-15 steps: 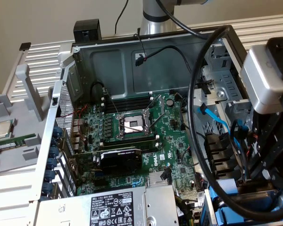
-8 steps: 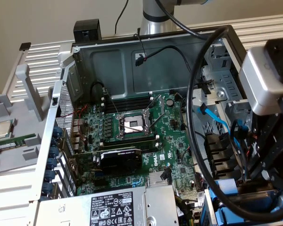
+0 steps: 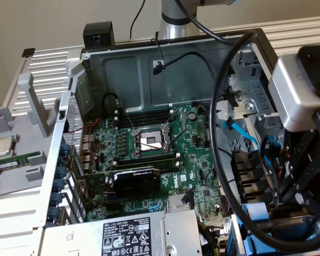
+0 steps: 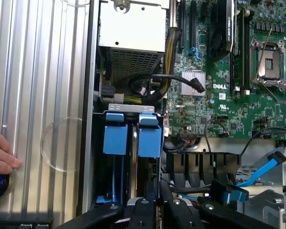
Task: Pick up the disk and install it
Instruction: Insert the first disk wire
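Disk (image 4: 150, 140) in its blue carrier was held on edge in the drive bay (image 4: 131, 109), pinched by the pincer (image 4: 150, 204), just beside another blue-framed drive (image 4: 116, 139).

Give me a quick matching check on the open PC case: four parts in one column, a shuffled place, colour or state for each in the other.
Parts:
1. processor socket
2. processor chip
3. graphics card
4. SATA cable

Descriptions:
A. blue
B. on the grey tray outside the case
C. black
D. open, nothing seated in it

Pairs: 1-D, 2-B, 3-C, 4-A.
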Controlling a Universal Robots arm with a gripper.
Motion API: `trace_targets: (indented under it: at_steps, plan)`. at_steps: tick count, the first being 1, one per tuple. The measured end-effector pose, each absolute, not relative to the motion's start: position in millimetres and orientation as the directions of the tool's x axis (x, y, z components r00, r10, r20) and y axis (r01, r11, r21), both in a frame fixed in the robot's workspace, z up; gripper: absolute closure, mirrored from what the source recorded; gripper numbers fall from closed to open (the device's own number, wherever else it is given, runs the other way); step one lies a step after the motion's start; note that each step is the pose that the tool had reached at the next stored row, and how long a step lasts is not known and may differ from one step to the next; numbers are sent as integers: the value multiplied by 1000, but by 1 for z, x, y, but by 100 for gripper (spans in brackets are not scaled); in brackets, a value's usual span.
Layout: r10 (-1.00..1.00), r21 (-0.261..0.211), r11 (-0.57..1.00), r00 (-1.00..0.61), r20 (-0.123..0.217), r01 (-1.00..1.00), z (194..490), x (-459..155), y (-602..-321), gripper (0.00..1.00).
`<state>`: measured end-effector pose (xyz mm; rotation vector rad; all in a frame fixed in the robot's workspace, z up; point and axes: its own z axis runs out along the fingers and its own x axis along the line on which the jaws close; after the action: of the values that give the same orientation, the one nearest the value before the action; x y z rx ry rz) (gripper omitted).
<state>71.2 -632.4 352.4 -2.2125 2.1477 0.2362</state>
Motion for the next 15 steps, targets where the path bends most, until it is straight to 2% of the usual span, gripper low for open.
trace_targets:
  at_steps: [15]
  plan:
    - [-990, 70, -12, 2, -143, -997, 352, 71, -632, 84]
